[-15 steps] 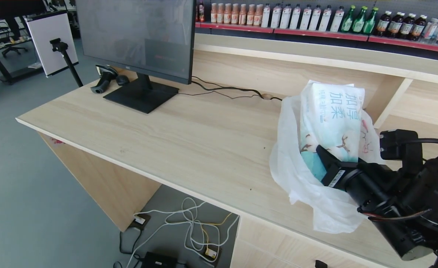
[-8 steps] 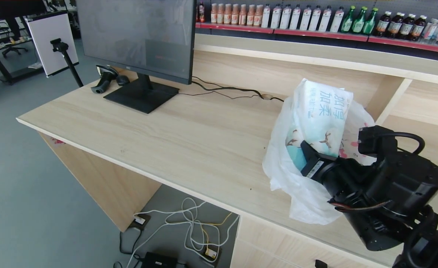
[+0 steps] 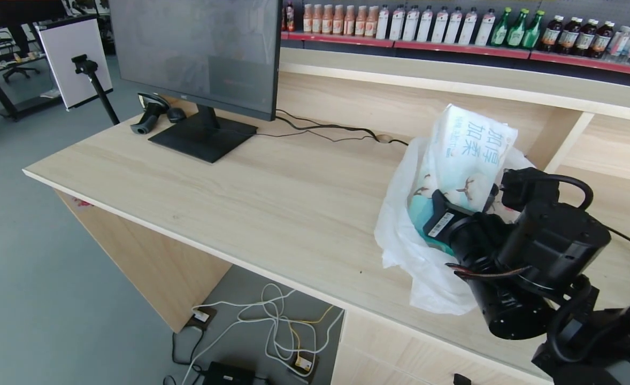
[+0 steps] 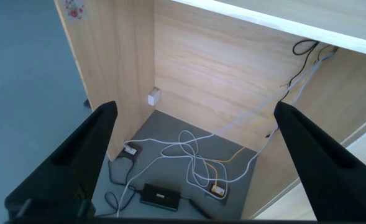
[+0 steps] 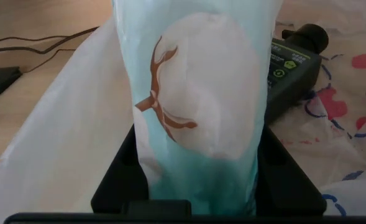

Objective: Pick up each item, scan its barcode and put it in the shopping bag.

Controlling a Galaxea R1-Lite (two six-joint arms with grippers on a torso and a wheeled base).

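Note:
A white and teal tissue pack [image 3: 467,155] stands tilted in the mouth of the white plastic shopping bag [image 3: 400,240] at the right of the wooden counter [image 3: 272,198]. My right gripper [image 3: 443,214] is shut on the pack's lower end. From the right wrist, the pack [image 5: 201,106] sits between the black fingers [image 5: 117,180] of that gripper [image 5: 201,186], with the bag [image 5: 64,143] spread around it. A black boxy item with a green label [image 5: 294,56] lies in the bag behind the pack. My left gripper [image 4: 195,155] hangs open beside the counter, above floor cables.
A monitor [image 3: 197,53] stands at the counter's back left, with a handheld barcode scanner [image 3: 146,115] and a mouse [image 3: 176,114] beside it. A black cable [image 3: 325,128] runs across the counter to the bag. A raised ledge and bottle shelves [image 3: 454,27] lie behind.
My right arm has moved left and a little up with the tissue pack. The pack now leans over, and the bag has been drawn left with it.

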